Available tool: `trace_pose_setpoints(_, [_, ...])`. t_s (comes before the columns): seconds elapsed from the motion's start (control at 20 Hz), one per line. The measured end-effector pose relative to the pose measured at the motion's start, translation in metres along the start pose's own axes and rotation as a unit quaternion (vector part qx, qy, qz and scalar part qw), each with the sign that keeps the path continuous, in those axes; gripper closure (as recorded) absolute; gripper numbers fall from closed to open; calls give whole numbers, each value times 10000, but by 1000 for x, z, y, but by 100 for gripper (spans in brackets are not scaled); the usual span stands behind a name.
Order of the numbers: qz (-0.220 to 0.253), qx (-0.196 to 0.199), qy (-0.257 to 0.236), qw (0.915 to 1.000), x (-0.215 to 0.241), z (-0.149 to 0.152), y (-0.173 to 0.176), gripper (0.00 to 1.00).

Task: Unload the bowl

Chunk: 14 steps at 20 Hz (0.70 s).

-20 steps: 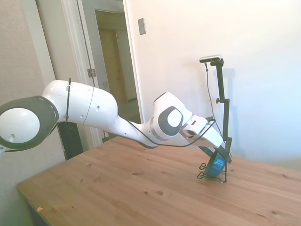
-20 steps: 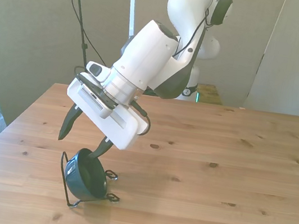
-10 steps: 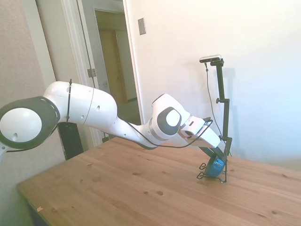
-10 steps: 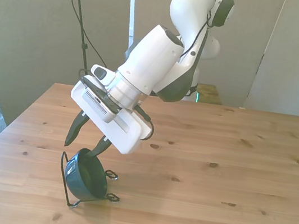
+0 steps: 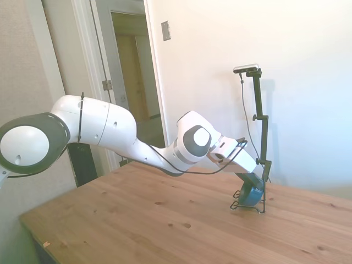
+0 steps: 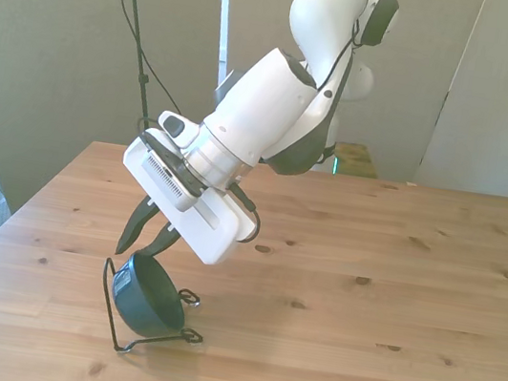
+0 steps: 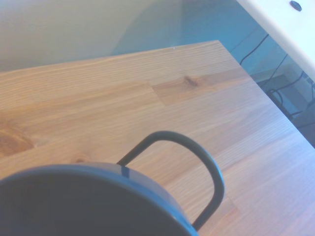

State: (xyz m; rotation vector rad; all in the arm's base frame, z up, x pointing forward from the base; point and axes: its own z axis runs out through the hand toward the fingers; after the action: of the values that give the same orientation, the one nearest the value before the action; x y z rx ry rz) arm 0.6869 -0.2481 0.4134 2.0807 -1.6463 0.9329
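Bowl point(image 6: 152, 296) under steeply tilted claw point(image 6: 147, 239)

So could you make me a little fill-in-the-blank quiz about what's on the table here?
1. The bowl is coloured ____.
2. It leans on its side in a thin black wire ____.
3. The table is made of ____.
4. The gripper is closing on the bowl's ____.

Missing words: blue; rack; wood; rim
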Motion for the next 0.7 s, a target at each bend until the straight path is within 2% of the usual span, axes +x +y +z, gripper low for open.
trace_pose_setpoints(0.45, [19,65,43,10000,2,-8,-4,100])
trace_pose_setpoints(0.6, [54,199,12,9998,5,-25,-6,100])
trace_pose_setpoints(0.7, [24,419,-171,9990,-4,-49,-8,100])
